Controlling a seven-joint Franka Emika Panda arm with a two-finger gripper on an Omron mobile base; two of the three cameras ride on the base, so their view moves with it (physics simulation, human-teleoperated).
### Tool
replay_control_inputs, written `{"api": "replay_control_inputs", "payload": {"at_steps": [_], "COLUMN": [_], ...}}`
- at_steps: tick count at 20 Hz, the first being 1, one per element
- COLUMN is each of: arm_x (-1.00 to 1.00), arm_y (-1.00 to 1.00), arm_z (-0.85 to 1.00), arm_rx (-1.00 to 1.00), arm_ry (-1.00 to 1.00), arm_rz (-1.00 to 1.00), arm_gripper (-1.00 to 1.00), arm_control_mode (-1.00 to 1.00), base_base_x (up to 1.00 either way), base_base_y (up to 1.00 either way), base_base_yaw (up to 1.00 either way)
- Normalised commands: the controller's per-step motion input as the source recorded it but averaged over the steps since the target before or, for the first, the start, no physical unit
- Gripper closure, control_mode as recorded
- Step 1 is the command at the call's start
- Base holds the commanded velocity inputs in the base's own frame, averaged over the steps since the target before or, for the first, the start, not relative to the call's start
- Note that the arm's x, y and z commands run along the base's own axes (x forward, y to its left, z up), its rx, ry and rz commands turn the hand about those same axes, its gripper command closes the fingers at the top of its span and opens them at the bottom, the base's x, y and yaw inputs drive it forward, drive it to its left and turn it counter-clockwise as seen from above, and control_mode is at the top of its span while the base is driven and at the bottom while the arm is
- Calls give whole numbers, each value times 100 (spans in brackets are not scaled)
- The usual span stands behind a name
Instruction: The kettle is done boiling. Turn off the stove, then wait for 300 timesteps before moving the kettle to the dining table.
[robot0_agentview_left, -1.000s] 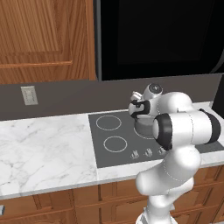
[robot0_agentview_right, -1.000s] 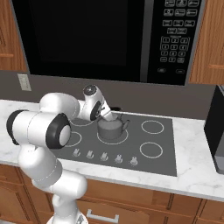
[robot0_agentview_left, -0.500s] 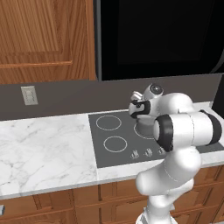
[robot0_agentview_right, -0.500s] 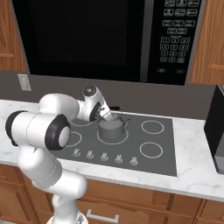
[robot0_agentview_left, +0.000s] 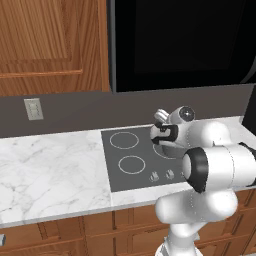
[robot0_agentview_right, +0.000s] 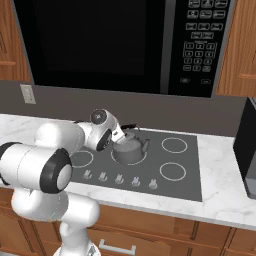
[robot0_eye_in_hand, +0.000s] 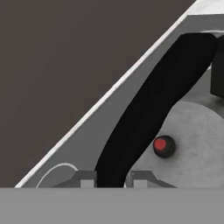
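— Since a second ago, we see little change outside the hand: the kettle (robot0_agentview_right: 129, 149) sits on the same burner ring though the arm has shifted, while the jaws have drawn in on the handle.

— Agreed. In the hand view the jaws (robot0_eye_in_hand: 113, 178) stand on either side of the black arched handle (robot0_eye_in_hand: 151, 109), and the two fingertips (robot0_eye_in_hand: 86, 178) are right against its lower end. We read them as clamped on the handle.

— Where do we place the kettle?

— On the stove (robot0_agentview_right: 175, 170), on the middle ring in the right base view, with the row of silver knobs (robot0_agentview_right: 119, 179) in front of it near the desk (robot0_agentview_right: 220, 190) edge. From the left base view the arm hides most of it; we see only the wrist above the stove (robot0_agentview_left: 120, 160).

— And which way does it point?

— Its short spout (robot0_agentview_right: 146, 146) points to the right in the right base view, along the stove's length. The handle arches over the lid in that same line, running from the wrist side towards the spout side. The lid knob (robot0_eye_in_hand: 163, 145), black with a red centre, shows beside the handle in the hand view. The kettle stands upright.
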Motion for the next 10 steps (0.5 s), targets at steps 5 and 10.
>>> {"api": "replay_control_inputs", "payload": {"at_steps": [5,10], "arm_x": [-33,-20], "arm_y": [-1,0], "arm_z": [36,47], "arm_rx": [0,0], "arm_ry": [-9,-7], "arm_rz": [-1,-2], "arm_gripper": [100,100], "arm_control_mode": [-100,-100], "base_base_x": [0,0], "base_base_y": [0,0], "base_base_yaw": [0,0]}}
